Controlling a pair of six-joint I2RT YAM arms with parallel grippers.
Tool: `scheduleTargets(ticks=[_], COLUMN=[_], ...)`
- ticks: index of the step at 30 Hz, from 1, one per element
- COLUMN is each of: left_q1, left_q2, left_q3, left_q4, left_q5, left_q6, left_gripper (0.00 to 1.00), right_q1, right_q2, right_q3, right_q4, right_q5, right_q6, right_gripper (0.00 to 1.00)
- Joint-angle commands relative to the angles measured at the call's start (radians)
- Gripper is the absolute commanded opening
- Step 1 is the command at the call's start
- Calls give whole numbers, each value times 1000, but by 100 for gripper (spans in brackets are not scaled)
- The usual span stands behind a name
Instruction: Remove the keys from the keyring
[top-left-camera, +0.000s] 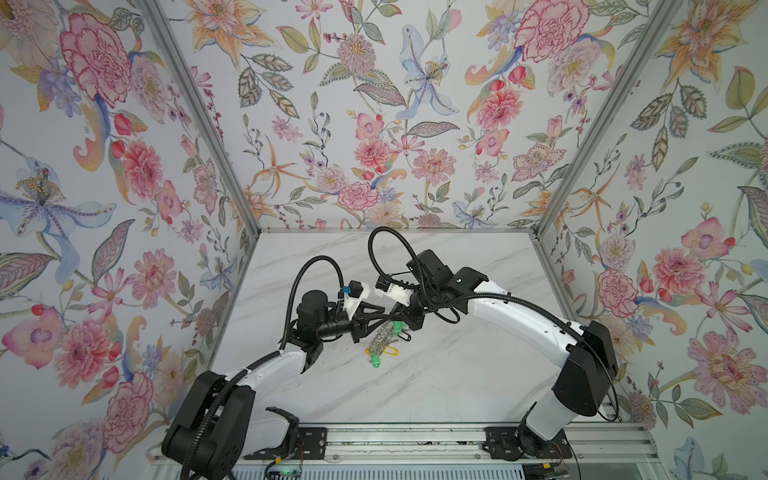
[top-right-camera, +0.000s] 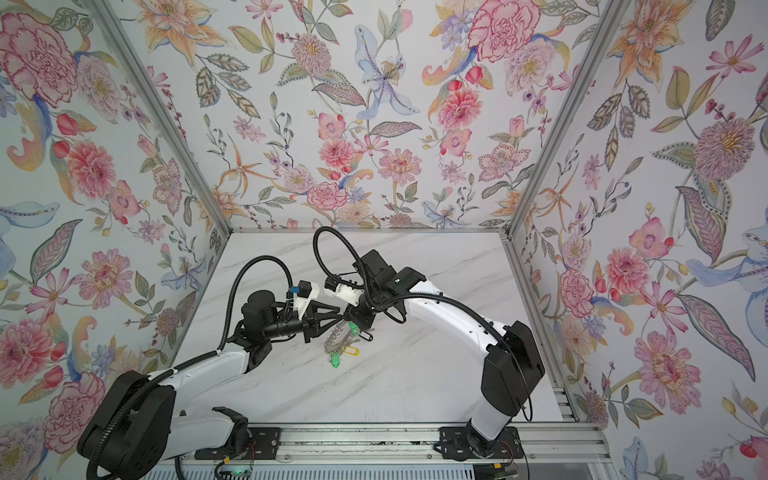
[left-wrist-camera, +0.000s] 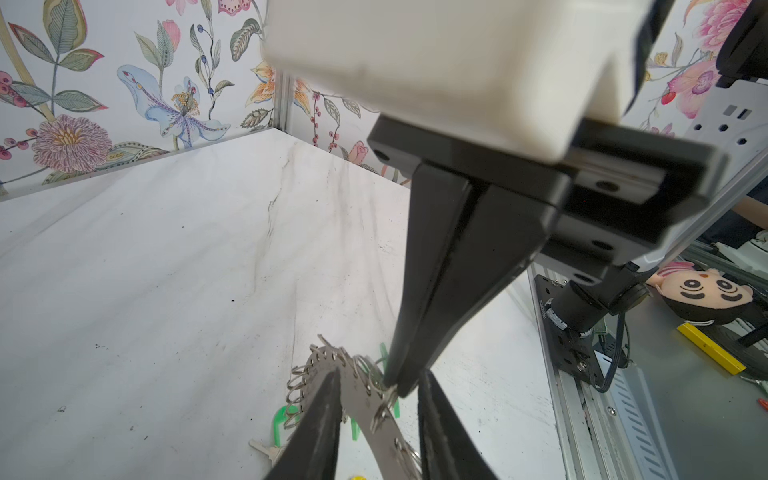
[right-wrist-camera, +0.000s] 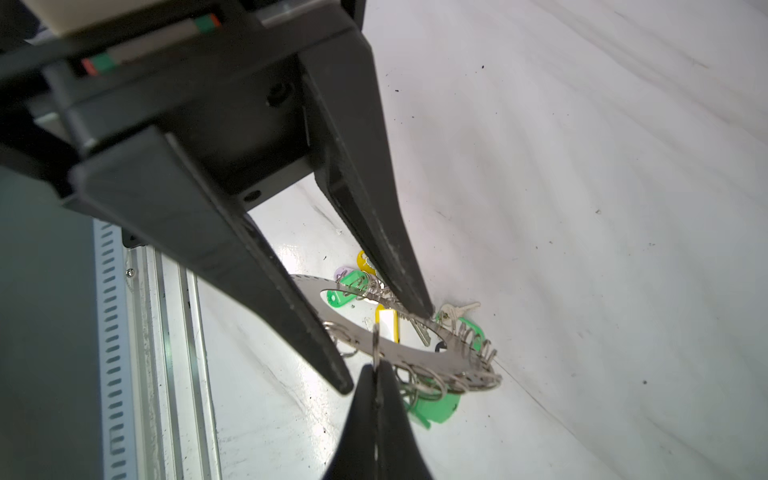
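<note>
Right wrist view: right pincer clamped on wire loop; left pincer half-spread, angled down, straddling keyring.

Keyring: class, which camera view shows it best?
Right wrist view: the keyring shows its hole and wire loops up close. Left wrist crops the keyring; in both top views it is small and partly hidden.

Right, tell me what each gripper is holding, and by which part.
Right gripper pinches a wire loop on the rim of the keyring. Left gripper straddles its flat band, jaws apart, no clamp visible.
</note>
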Motion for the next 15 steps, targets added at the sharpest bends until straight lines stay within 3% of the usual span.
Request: scheduleTargets(ticks=[1, 11, 15], left_q1=[7, 8, 7], left_q2=[6, 1, 29], left_q3=[28, 21, 37], left_q4=[-29, -49, -23], left_q5=[24, 32, 63], left_q6=[41, 40, 27], left_gripper=[32, 24, 14], right_q1=[-2, -12, -5], right_q2=[-50, -63, -57], right_q3=[16, -13, -24], right_q4=[-7, 51, 60], right_q5=[-47, -79, -93], right_q6=[-32, -15, -13], right_gripper=[0, 0, 0])
